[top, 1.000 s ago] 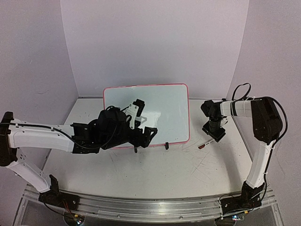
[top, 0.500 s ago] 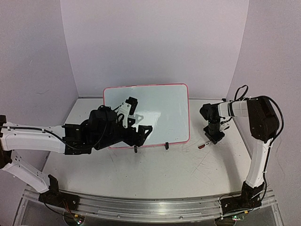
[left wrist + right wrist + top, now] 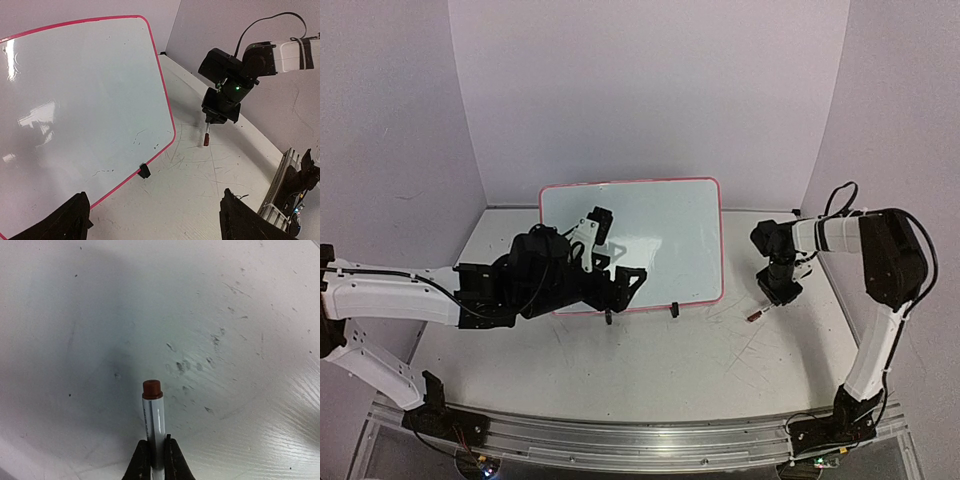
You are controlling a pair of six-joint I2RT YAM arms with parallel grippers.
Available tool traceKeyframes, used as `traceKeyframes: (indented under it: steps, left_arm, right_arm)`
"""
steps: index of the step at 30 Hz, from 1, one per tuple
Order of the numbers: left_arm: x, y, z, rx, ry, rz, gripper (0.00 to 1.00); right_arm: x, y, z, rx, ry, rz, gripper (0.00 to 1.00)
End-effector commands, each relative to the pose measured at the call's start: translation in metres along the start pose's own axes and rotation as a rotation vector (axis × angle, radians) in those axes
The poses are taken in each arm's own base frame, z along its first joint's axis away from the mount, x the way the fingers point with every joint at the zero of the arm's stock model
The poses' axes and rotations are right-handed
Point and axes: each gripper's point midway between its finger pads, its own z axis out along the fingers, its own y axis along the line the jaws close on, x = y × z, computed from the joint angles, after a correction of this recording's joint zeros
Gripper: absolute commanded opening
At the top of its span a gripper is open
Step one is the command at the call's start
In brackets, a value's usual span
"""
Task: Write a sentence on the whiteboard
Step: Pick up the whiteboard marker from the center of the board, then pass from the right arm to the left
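Observation:
The whiteboard (image 3: 670,225) (image 3: 80,100), white with a thin pink frame, stands tilted at the back of the table. Its face carries only a few small dark specks, and no sentence is in view. My left gripper (image 3: 618,255) (image 3: 157,220) hangs open just in front of the board's lower left part, with nothing between its fingers. To the right of the board my right gripper (image 3: 775,290) (image 3: 156,460) points down at the table, shut on a white marker (image 3: 152,407) (image 3: 756,313) (image 3: 206,137) with a red-brown cap. The capped end sticks out beyond the fingertips.
Two black clip feet (image 3: 674,310) (image 3: 144,171) hold the board's lower edge. The white tabletop (image 3: 650,370) is scratched. Lilac walls close in the back and both sides. A metal rail (image 3: 640,440) runs along the near edge.
My right gripper has closed on the marker and shifted slightly right. The left arm drew back a little to the left and stayed open.

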Motion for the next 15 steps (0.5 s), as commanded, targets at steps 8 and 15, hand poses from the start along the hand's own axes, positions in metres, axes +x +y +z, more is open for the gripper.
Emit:
traceKeyframes:
  steps: [8,15]
  left_arm:
    - [-0.023,-0.038,0.045,0.222,0.043,-0.201,0.91]
    - [-0.02,-0.082,0.063,0.445,0.094,-0.236,0.87]
  right_arm:
    - [0.023,0.058,-0.197,-1.117,-0.228,-0.606,0.0]
    - [0.066,0.063,-0.301,-1.522,-0.281,-0.765,0.0]
